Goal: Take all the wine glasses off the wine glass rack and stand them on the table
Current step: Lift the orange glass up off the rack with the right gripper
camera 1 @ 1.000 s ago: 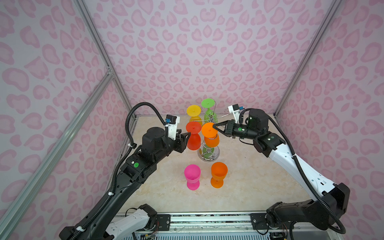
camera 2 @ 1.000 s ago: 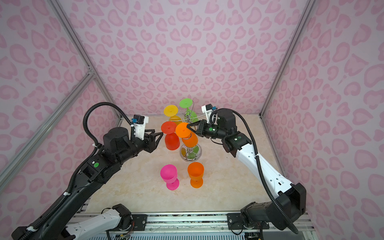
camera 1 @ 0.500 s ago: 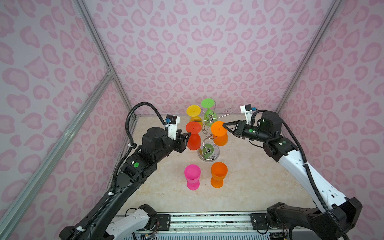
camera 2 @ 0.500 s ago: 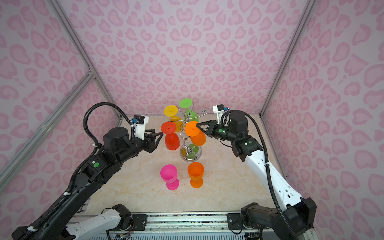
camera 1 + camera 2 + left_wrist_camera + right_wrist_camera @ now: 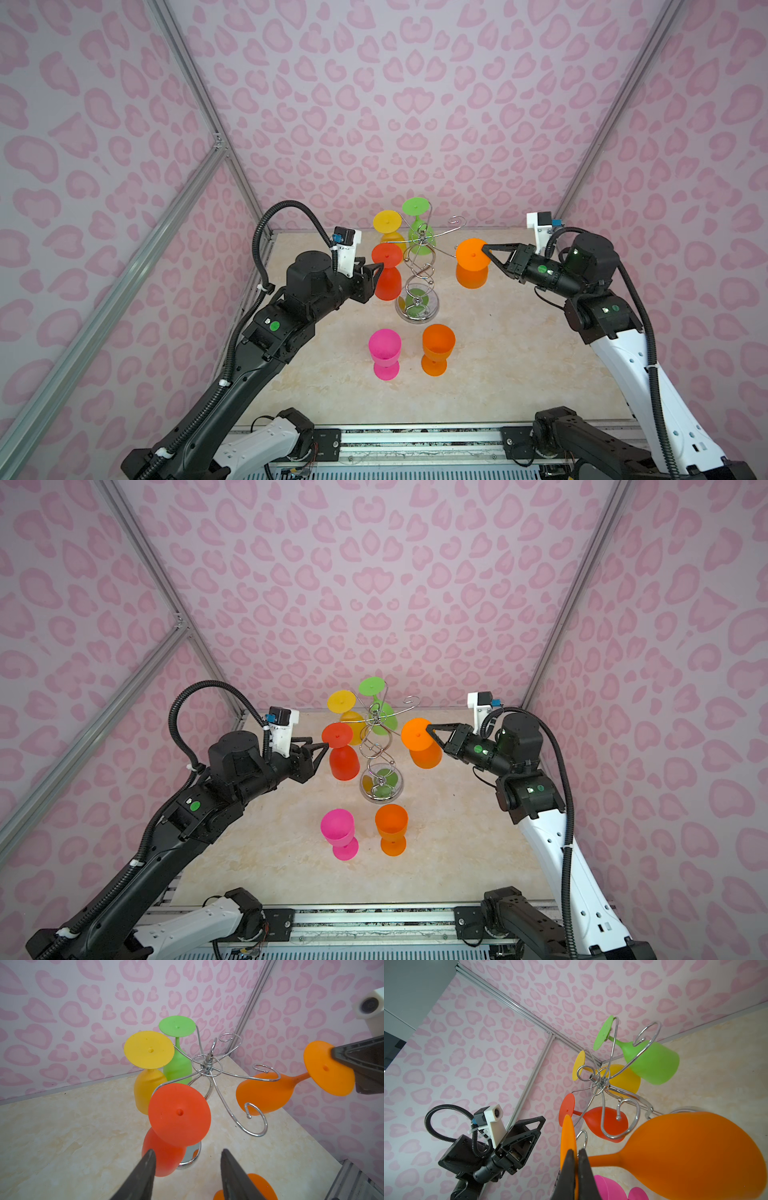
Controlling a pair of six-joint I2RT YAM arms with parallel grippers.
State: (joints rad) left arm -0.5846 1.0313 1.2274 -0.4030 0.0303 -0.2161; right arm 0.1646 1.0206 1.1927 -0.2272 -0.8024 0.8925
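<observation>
Right of the rack point(image 5: 417, 270), the right gripper point(image 5: 484, 249) clamps the orange glass point(image 5: 469, 276) by its foot; left gripper point(image 5: 378, 268), jaws apart, faces the red glass point(image 5: 387, 284).

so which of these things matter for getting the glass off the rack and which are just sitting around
In the job: rack; held orange glass, foot clamped in the right gripper; left gripper, open near the red glass; yellow glass and green glass, hanging on the rack.

Lying about: pink glass and other orange glass, upright on the table.
</observation>
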